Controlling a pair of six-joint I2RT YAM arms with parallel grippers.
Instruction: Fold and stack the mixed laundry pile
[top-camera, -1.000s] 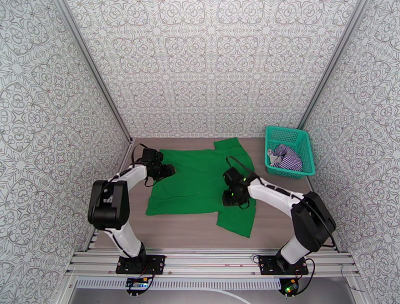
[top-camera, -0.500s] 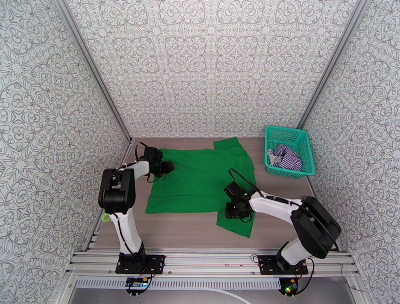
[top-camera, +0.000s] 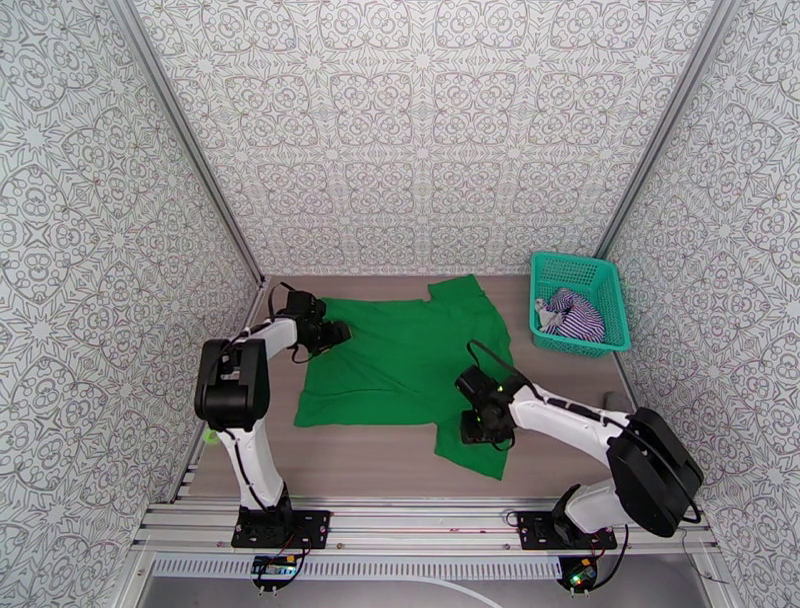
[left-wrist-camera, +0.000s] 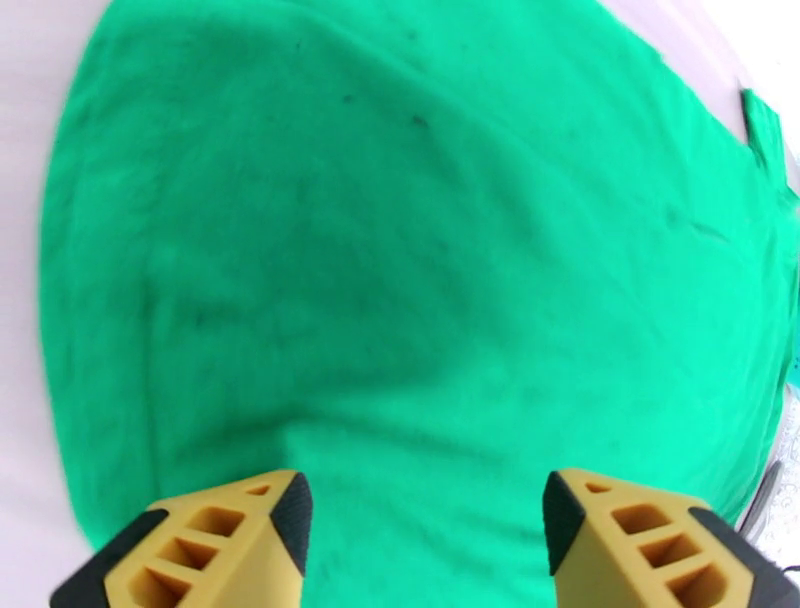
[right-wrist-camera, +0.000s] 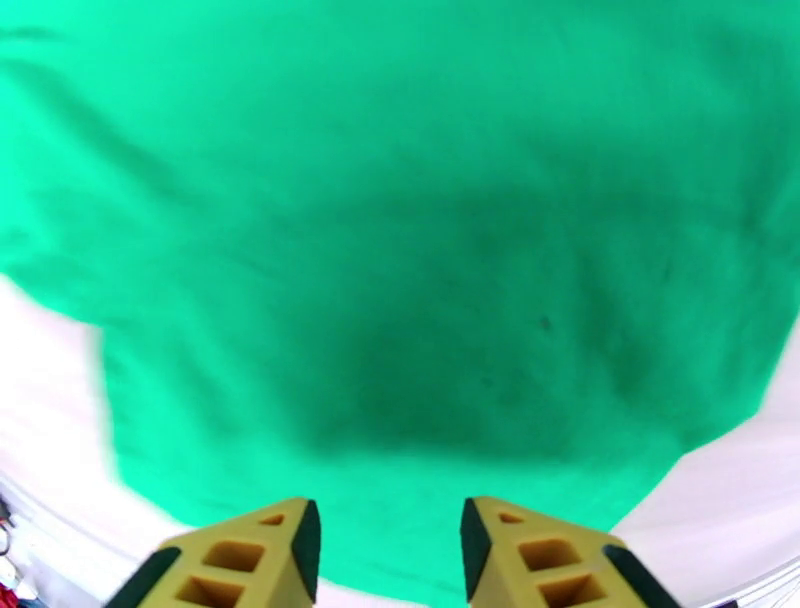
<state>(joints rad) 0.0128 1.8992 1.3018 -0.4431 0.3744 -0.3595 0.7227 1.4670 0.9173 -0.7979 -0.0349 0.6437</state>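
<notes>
Mid-frame, the green T-shirt lies spread on the table, left jaws wide open and empty at its left edge, right jaws half-open and empty lower right.

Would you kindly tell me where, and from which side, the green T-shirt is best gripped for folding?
Take the near sleeve at its free edge. The T-shirt lies flat on the table, so only its edges offer a lip, and this sleeve juts out towards the arms' bases. I would bring the right end effector, open above it, straight down and pinch from the near side.
</notes>
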